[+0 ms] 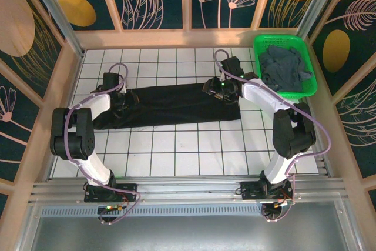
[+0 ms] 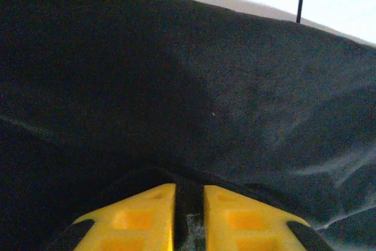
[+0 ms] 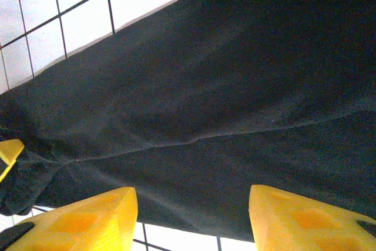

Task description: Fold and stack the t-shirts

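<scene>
A black t-shirt (image 1: 176,105) lies flat as a long folded band across the white gridded table (image 1: 176,151). My left gripper (image 1: 120,103) is down at the shirt's left end. In the left wrist view the left gripper (image 2: 189,187) has its yellow fingers (image 2: 147,213) nearly together, with a fold of the black t-shirt (image 2: 223,86) pinched between them. My right gripper (image 1: 214,89) sits at the shirt's right end. In the right wrist view the right gripper (image 3: 194,195) is open, its fingers (image 3: 100,210) spread wide over the near edge of the black t-shirt (image 3: 205,98). A slate-grey t-shirt (image 1: 285,66) lies crumpled in the basket.
The green plastic basket (image 1: 282,38) stands at the back right corner, just behind the right arm. Wooden walls with patterned panels close in the table on three sides. Bare grid tiles (image 3: 88,16) show beyond the shirt, and in front of it toward the arm bases.
</scene>
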